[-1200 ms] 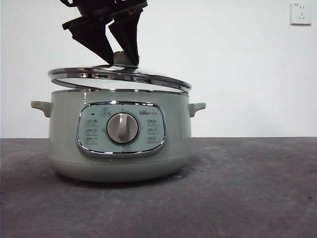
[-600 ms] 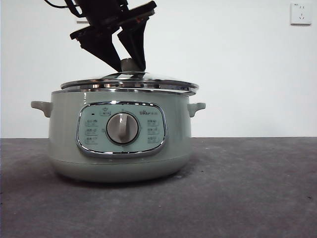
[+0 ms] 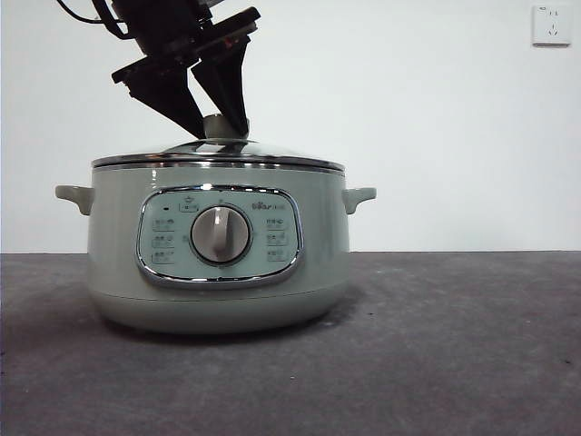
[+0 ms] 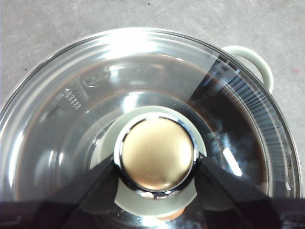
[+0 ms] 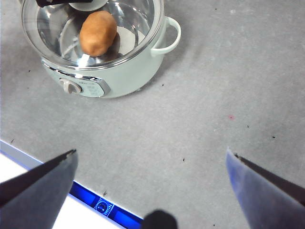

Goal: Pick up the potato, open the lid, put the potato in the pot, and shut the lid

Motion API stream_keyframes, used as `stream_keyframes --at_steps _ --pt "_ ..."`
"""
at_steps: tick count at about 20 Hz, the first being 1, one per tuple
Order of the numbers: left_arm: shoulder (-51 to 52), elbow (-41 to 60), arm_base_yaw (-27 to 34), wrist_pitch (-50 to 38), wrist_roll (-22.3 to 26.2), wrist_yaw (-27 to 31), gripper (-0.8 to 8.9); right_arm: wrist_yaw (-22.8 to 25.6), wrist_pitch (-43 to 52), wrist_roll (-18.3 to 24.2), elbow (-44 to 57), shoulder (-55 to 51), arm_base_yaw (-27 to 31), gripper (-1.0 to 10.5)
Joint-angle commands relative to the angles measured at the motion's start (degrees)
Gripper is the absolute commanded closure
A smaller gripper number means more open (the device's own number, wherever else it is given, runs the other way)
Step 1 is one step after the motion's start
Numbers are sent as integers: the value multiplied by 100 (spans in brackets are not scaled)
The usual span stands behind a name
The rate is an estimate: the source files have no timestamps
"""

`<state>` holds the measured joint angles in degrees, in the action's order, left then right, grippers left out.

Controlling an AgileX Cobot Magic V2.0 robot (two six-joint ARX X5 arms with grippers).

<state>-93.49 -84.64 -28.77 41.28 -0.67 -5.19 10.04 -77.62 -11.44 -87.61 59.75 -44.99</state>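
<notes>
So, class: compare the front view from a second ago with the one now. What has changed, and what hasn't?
The lid, tilted and raised above the pot a second ago, has come down and now sits level on its rim. The left gripper came down with it and still clamps the knob. The pot has shifted slightly at most. The potato lies inside; the right gripper waits open, away from the pot.

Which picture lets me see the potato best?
The right wrist view: the potato shows whole through the glass lid, inside the pot. The front view hides it behind the pot's wall. The left wrist view shows no clear potato.
</notes>
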Motion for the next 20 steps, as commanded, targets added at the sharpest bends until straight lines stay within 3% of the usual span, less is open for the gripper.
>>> stream_keyframes --at_steps 1,3,4,10,15,20 --pt "-114 101 26 94 -166 -83 551 2 15 -114 52 0 -4 164" --pt "-114 101 24 20 -177 -85 321 2 7 -184 52 11 -4 164" --pt "-114 98 24 -11 -186 -85 304 2 -4 -197 52 13 -4 164" --pt "74 -258 33 291 -214 -127 304 4 -50 -205 52 79 -4 164" --pt "481 -984 -13 1392 -210 -129 305 2 -127 -205 52 127 -4 164" --pt "1235 -1010 -240 2258 -164 -122 306 2 -127 -205 52 127 -4 164"
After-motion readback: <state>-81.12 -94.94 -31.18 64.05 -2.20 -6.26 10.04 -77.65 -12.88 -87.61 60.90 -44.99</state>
